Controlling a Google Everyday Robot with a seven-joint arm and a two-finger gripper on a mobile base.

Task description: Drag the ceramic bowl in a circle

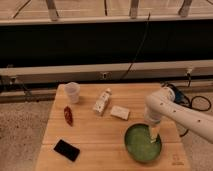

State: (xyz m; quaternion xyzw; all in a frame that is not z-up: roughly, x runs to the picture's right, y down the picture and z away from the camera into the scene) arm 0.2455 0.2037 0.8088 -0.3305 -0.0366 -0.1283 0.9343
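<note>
The ceramic bowl [142, 145] is wide, shallow and glossy green with a darker rim. It sits on the wooden table [95, 137] near its front right corner. My gripper [154, 134] comes down from the white arm [175, 111] on the right and reaches into the bowl at its upper right part, close to the rim. Its tip appears to hover above the bowl's inside.
A translucent plastic cup [72, 92] stands at the back left. A red chili-like item [68, 115] lies left of centre. A small white bottle [102, 102] and a white packet [120, 112] lie mid-table. A black phone [67, 150] lies front left.
</note>
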